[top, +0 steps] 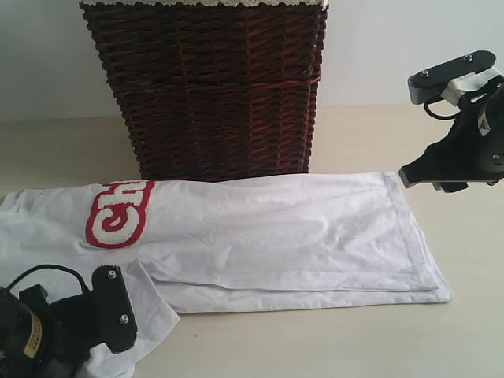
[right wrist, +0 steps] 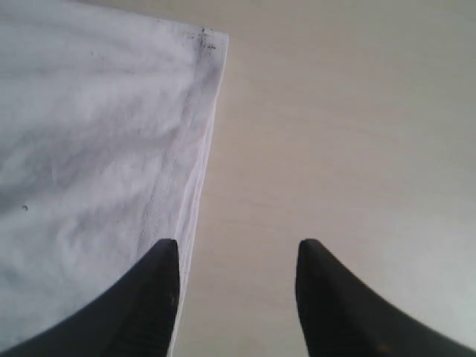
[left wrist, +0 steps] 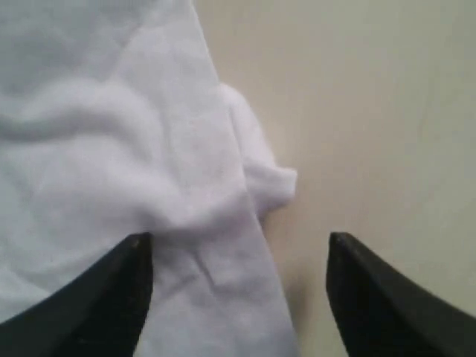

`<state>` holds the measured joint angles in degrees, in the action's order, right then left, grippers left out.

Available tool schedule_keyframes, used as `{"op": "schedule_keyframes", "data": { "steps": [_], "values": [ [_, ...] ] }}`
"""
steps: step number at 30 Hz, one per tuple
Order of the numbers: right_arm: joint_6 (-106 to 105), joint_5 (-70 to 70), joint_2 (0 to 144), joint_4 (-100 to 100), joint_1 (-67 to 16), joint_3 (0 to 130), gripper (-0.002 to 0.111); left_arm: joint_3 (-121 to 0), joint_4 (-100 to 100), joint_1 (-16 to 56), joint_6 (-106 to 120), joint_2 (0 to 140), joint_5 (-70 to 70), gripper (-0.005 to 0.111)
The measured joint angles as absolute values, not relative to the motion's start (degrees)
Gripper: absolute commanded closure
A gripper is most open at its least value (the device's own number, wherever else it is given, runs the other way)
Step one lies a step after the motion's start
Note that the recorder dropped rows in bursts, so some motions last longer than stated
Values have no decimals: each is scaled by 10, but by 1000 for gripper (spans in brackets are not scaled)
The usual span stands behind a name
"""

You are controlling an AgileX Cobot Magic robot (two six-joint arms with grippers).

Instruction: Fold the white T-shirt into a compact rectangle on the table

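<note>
The white T-shirt (top: pixel 283 232) lies folded lengthwise across the table (top: pixel 370 339), its red-edged letters (top: pixel 118 213) at the left. My left gripper (left wrist: pixel 238 245) stands open low over the shirt's near-left sleeve (left wrist: pixel 186 186); one finger (left wrist: pixel 111 297) is over cloth, the other (left wrist: pixel 379 297) over bare table. In the exterior view the left gripper's body (top: pixel 79 319) shows at the bottom left. My right gripper (right wrist: pixel 236 249) is open above the shirt's hem edge (right wrist: pixel 204 149), one fingertip (right wrist: pixel 160 282) over the cloth; in the exterior view the right gripper (top: pixel 461 138) hangs at the right.
A dark brown wicker basket (top: pixel 209 87) with a white lace rim stands right behind the shirt, touching its back edge. A pale wall rises behind the table. Bare table (right wrist: pixel 349 134) lies beyond the shirt's hem.
</note>
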<state>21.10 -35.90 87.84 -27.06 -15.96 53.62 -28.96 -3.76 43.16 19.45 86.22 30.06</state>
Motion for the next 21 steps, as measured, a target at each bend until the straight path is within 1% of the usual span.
{"op": "schedule_keyframes", "data": {
  "steps": [1, 2, 3, 4, 7, 8, 12, 16, 21],
  "values": [
    [211, -355, 878, -271, -160, 536, 61, -290, -38, 433, 194, 874, 294, 43],
    [211, -353, 878, -269, -160, 536, 61, -290, -38, 433, 194, 884, 292, 47],
    [211, -351, 878, -269, -160, 536, 61, -290, -38, 433, 194, 897, 289, 54],
    [211, -348, 878, -268, -160, 536, 61, -291, -40, 433, 194, 907, 290, 62],
    [211, -348, 878, -268, -160, 536, 61, -296, -79, 434, 194, 921, 292, 100],
    [211, -348, 878, -267, -160, 536, 61, -297, -91, 434, 194, 924, 293, 106],
    [202, -348, 878, -253, -160, 536, 65, -314, -111, 434, 194, 931, 317, 107],
    [189, -348, 878, -245, -160, 536, 68, -342, -98, 434, 208, 930, 414, 107],
    [186, -348, 878, -241, -160, 536, 69, -405, -113, 434, 244, 877, 525, 107]
  ]
}}
